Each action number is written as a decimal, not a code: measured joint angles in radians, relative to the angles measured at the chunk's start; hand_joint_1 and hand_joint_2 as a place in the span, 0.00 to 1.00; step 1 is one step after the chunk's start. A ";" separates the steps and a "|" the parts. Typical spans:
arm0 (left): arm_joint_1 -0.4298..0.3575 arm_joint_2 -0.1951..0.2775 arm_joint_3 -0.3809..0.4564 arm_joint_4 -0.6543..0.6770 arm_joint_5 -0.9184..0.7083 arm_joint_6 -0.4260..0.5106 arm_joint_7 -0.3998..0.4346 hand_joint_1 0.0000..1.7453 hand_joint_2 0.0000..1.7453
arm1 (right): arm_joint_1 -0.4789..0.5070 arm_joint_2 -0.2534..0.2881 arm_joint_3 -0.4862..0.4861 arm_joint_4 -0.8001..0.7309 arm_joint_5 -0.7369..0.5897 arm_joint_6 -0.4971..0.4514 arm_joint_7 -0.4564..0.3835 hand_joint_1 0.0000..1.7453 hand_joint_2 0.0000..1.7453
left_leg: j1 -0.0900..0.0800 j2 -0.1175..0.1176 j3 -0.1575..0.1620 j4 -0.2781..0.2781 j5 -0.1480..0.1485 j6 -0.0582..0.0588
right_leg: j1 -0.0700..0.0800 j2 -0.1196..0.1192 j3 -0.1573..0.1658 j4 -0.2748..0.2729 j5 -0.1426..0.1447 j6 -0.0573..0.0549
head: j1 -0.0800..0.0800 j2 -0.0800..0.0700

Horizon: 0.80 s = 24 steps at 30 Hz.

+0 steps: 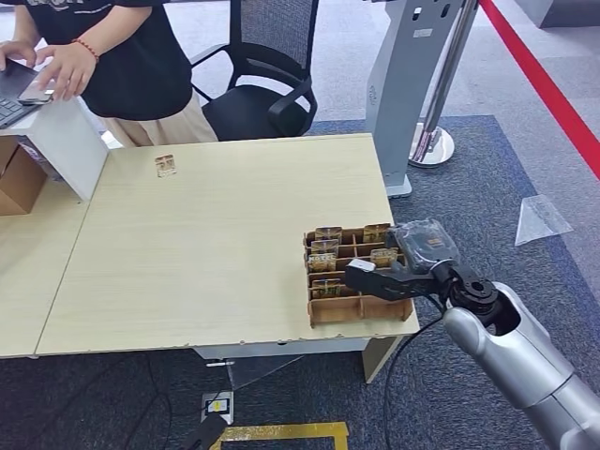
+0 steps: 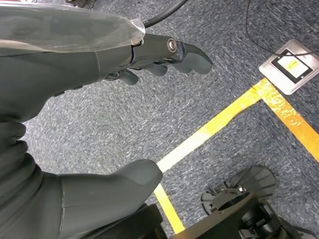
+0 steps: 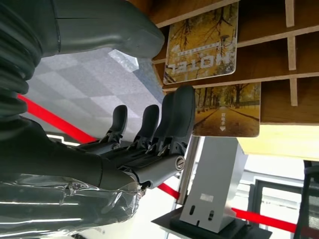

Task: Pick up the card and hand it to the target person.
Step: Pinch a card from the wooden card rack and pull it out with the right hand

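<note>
R hand [image 1: 382,277] open, fingers at upright card [image 3: 227,110] – long axis across rack [image 1: 357,307].

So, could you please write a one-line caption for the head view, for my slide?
The robot's right hand reaches over a wooden rack of cards at the table corner.

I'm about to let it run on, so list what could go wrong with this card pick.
1. The card holder sits at the table corner; a push from the right hand might slide it off.
2. The cards stand close together in narrow slots, so the fingers may catch two or miss.
3. The person stands at the far side, hands on a laptop: a long handover.
</note>
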 joint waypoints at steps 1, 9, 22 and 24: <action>-0.001 0.000 -0.001 0.000 0.000 0.000 0.000 0.00 1.00 | -0.004 0.002 0.001 0.006 0.000 -0.003 -0.004 0.49 1.00 | 0.000 0.000 0.000 0.000 0.000 0.000 | 0.000 0.000 0.000 0.000 0.000 0.000 | 0.000 0.000; -0.003 -0.002 -0.005 0.000 0.000 -0.001 0.003 0.00 1.00 | -0.028 0.018 0.015 0.051 0.000 -0.012 -0.015 0.52 1.00 | 0.000 0.000 0.000 0.000 0.000 0.000 | 0.000 0.000 0.000 0.000 0.000 0.000 | 0.000 0.000; -0.009 -0.005 -0.017 0.000 -0.003 -0.008 0.004 0.00 1.00 | -0.066 0.043 0.037 0.111 0.004 -0.023 -0.029 0.54 1.00 | 0.000 0.000 0.000 0.000 0.000 0.000 | 0.000 0.000 0.000 0.000 0.000 0.000 | 0.000 0.000; -0.009 -0.006 -0.018 0.000 -0.003 -0.009 0.004 0.00 1.00 | -0.070 0.045 0.041 0.122 0.004 -0.026 -0.031 0.55 1.00 | 0.000 0.000 0.000 0.000 0.000 0.000 | 0.000 0.000 0.000 0.000 0.000 0.000 | 0.000 0.000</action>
